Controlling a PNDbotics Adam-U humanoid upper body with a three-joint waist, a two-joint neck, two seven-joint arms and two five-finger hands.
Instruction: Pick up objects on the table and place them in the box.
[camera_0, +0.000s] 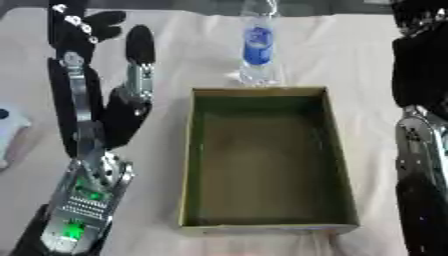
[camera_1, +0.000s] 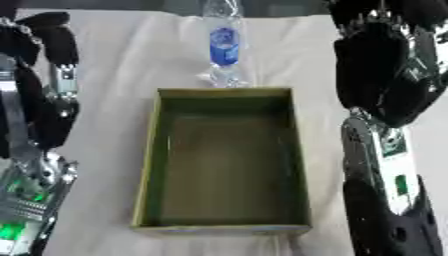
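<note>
Left eye view shows the bottle (camera_0: 259, 45) standing upright on the cloth-covered bench (camera_0: 350, 55), just beyond the far wall of the box (camera_0: 337, 150), close to it though whether it touches is unclear. The box is open-topped, olive green, and holds nothing. The left hand (camera_0: 105, 75) is raised to the left of the box with its fingers straight and spread, holding nothing. The right hand (camera_1: 385, 70) hangs to the right of the box; its fingers look relaxed and also carry nothing.

The step in hand appears to be reaching for the bottle. Done well, a hand would come in from the side, close around the middle near the blue label, and lift straight up before carrying it back over the box wall, since a tall, narrow bottle would likely tip if nudged high.

The bottle is clear plastic with a blue label; its top is cut off at the edge. A pale object (camera_0: 9, 130) lies at the left edge.
</note>
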